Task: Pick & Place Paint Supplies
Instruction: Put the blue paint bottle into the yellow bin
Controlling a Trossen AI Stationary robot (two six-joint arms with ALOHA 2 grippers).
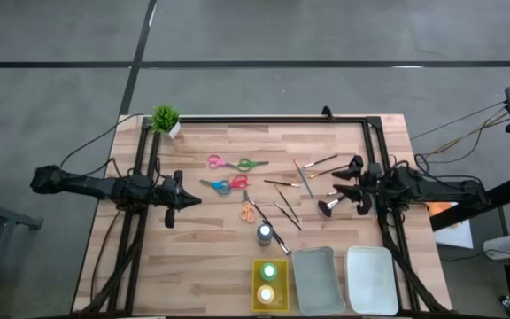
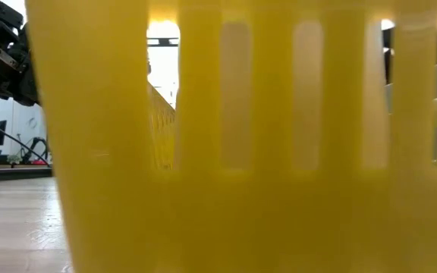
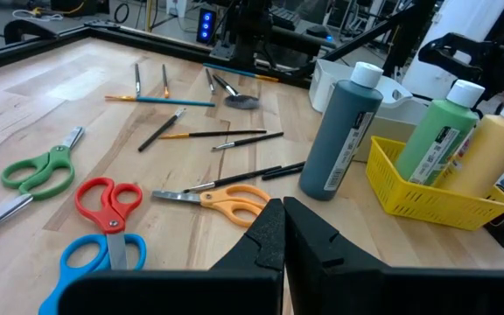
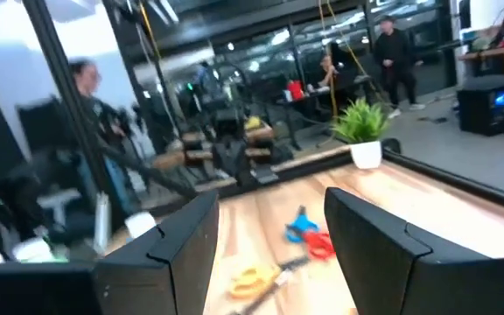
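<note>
The paint supplies lay spread over the middle of the wooden table [image 1: 211,239]; a grey bottle [image 1: 264,234] with a white cap stood just beyond the yellow tray [image 1: 255,285], which held a green bottle [image 1: 269,271] and a yellow bottle [image 1: 266,294]; five scissors lay flat, the pink pair and green pair [image 1: 237,163] farthest back, the blue pair [image 1: 216,185] and red pair [image 1: 237,182] overlapping below them, the orange pair [image 1: 248,210] nearest the grey bottle; thin long brushes [image 1: 283,211] lay scattered at angles between scissors and right arm, and a stubby dark brush [image 1: 329,207] lay just beside the right gripper [image 1: 351,184]. The left wrist view showed the bottles' printed labels and the tray's slotted wall, which the high view did not; the low view was almost filled by that yellow wall; only the high view showed the grey tray [image 1: 315,280] and white tray [image 1: 370,280] side by side, right of the yellow one. The left gripper [image 1: 184,202] hovered left of the scissors, reaching in toward them, its fingers pressed together on nothing; the right gripper reached in from the right edge, fingers partly open and empty. A potted plant [image 1: 166,120] stood at the far left corner.
</note>
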